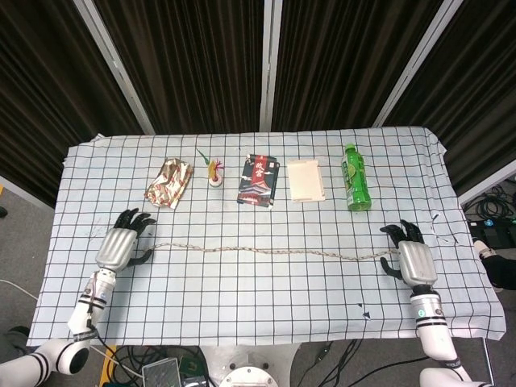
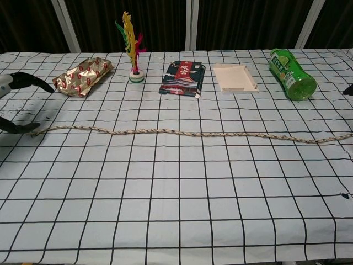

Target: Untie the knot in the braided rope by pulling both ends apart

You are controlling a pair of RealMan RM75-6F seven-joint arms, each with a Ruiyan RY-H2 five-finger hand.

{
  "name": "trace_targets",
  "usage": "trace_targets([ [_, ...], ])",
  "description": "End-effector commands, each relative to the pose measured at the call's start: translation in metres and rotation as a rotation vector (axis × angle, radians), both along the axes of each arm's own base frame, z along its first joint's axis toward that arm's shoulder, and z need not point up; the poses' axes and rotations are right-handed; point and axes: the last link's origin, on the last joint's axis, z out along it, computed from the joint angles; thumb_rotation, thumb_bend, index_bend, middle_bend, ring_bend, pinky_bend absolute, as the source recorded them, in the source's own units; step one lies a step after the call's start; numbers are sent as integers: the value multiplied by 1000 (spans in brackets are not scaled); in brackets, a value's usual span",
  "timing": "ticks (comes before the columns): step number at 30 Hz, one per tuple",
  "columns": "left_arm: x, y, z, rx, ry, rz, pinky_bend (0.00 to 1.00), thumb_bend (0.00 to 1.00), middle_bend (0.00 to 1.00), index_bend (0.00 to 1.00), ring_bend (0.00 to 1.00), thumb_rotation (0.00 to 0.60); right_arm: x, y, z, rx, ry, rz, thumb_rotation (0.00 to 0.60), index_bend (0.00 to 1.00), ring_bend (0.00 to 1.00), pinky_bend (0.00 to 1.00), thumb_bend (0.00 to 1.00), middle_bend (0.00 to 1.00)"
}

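Even, bright overhead light falls on the checked tablecloth (image 1: 258,274), which reads clean white in both views. Shadows are soft and short, hugging the green bottle (image 2: 292,74) and the foil packet (image 2: 83,75), whose wrapper shows small glints. Behind the tablecloth the curtains stay dark. Both views are sharp; grid lines bow slightly toward the cloth's edges.

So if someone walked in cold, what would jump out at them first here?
The rope, lying slack and unknotted across the middle of the checked cloth, with the left hand and right hand open at its two ends. Behind it, a row of items: the bright feather toy left of centre and the green bottle far right.
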Motion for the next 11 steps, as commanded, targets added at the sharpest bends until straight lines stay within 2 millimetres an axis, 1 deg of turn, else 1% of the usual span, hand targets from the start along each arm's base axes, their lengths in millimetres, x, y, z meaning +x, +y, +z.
trace_targets([
  [1, -4, -5, 38, 88, -18, 1, 0, 231, 124, 201, 0, 600, 4, 8, 29, -69, -13, 40, 600, 218, 0, 0, 290, 184],
  [4, -12, -15, 71, 157, -23, -1, 0, 218, 130, 213, 0, 600, 4, 16, 56, -66, -18, 79, 600, 218, 0, 0, 300, 185],
  [6, -20, -26, 91, 191, -3, -4, 0, 216, 136, 230, 0, 600, 1, 24, 75, -75, -7, 92, 600, 218, 0, 0, 301, 182],
  [9, -31, -47, 111, 219, 54, 30, 0, 212, 137, 234, 0, 600, -4, 40, 96, -129, 38, 92, 600, 218, 0, 0, 299, 181],
  [11, -36, -61, 119, 220, 68, 64, 0, 208, 137, 234, 0, 600, -6, 52, 101, -153, 36, 79, 600, 218, 0, 0, 299, 181],
])
